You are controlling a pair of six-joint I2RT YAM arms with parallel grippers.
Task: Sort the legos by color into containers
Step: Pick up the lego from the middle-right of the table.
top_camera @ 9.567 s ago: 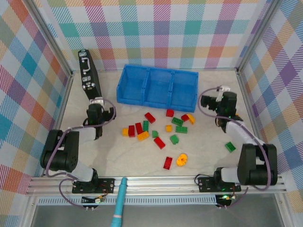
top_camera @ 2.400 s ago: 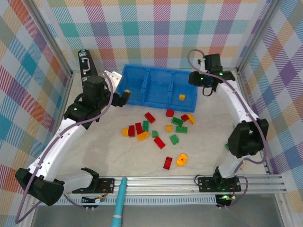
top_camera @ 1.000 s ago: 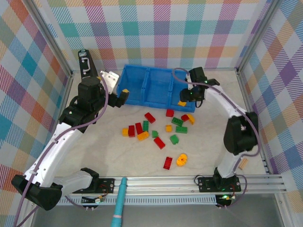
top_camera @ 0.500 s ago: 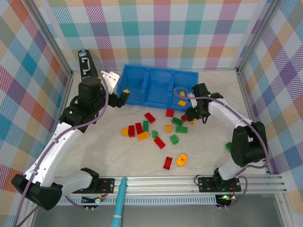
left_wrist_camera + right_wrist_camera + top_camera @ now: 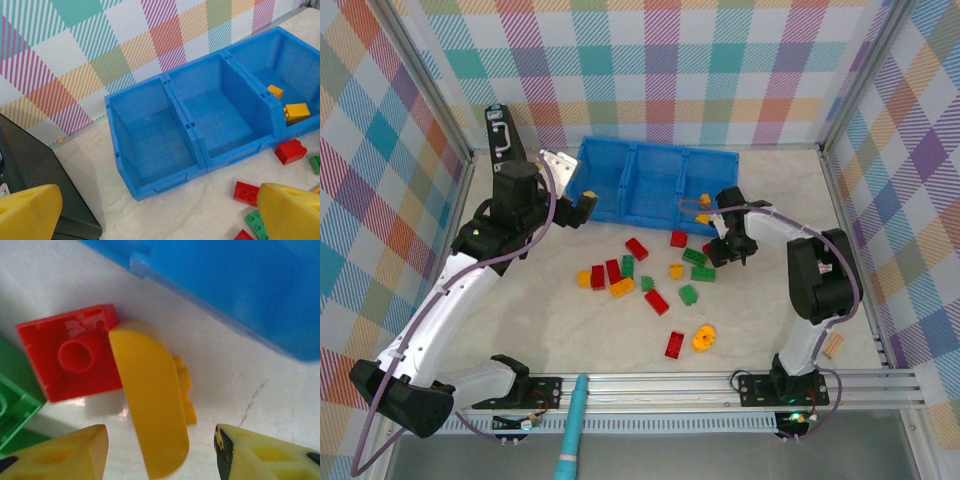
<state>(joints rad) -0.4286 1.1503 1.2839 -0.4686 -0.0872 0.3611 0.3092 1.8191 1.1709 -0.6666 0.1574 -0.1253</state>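
Observation:
The blue tray (image 5: 620, 163) stands at the back of the table, and its right compartment holds two yellow bricks (image 5: 702, 208). Red, green and yellow legos (image 5: 656, 301) lie scattered in front of it, with the round yellow gear piece (image 5: 703, 339) nearest me. My right gripper (image 5: 728, 248) is low on the table and open, its fingers either side of a curved yellow brick (image 5: 150, 400) that touches a red brick (image 5: 75, 357). My left gripper (image 5: 582, 206) hangs open and empty by the tray's left end (image 5: 150, 150).
A black case (image 5: 505, 150) leans along the left wall. A tan block (image 5: 834, 347) lies at the right near the rail. A thick teal tube (image 5: 570, 440) sticks out at the front edge.
My right gripper has come away from the tray's right compartment, leaving a second yellow brick there, and dropped to the table around the curved yellow brick. The left arm has risen well up.

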